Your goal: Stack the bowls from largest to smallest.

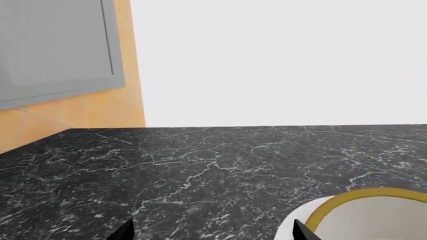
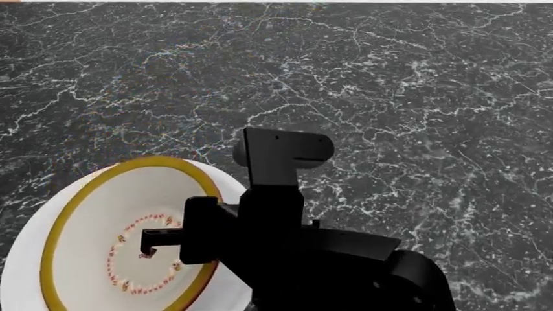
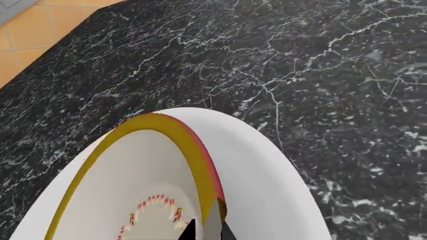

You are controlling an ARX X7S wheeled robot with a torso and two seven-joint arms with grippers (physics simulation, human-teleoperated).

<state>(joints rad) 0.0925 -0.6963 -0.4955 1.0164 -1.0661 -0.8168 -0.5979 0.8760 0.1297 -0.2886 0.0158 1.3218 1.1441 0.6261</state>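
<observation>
Left wrist view: the black marble counter [image 1: 200, 170] runs to a white wall, with orange tiles and a grey panel [image 1: 57, 47] beyond its end. The cream bowl [image 1: 373, 212] shows its yellow rim nested in the white bowl [image 1: 308, 212]; the left gripper [image 1: 210, 232] shows two dark tips spread wide, holding nothing. Head view: at near left the cream bowl [image 2: 129, 240], yellow-rimmed with a red-dotted ring inside, sits in the white bowl [image 2: 22, 253]. The right gripper [image 2: 155, 249], on a black arm, reaches over its right rim. Right wrist view: the rim [image 3: 193, 160], yellow with a red outer edge, runs between the fingers, which are clamped on it; the white bowl's [image 3: 267, 175] wall curves outside.
</observation>
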